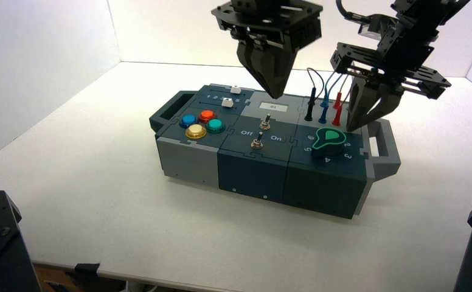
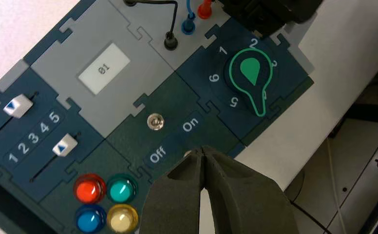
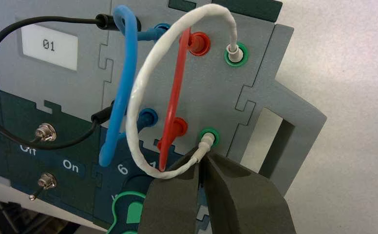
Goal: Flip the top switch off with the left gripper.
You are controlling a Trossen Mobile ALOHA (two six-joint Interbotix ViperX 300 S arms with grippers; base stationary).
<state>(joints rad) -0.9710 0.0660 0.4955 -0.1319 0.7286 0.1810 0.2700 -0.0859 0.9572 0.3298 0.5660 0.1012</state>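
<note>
Lining up for the flip looks like the step in hand. On the surface [image 1: 100, 164] sits the box [image 1: 191, 163], and the left tool [image 1: 275, 96] hangs above its middle, tips together and touching nothing. The right tool [image 3: 200, 158] waits over the box's right part, clamped on the white wire's plug [image 3: 206, 144]; it has no share in this job.

The top switch [image 2: 155, 122] is the silver toggle beside the grey panel [image 2: 70, 58], at the middle of the box, with its twin [image 1: 257, 142] nearer the front edge. I cannot tell for certain which way its lever leans.

Next, the left tool should come down on the "On" [image 2: 190, 125] side of that lever, tips kept together, then push toward "Off" [image 2: 158, 154]. Coming in too near the front could catch the twin instead; going too low could press on the box, so a light sideways nudge on the lever's end seems best.
</note>
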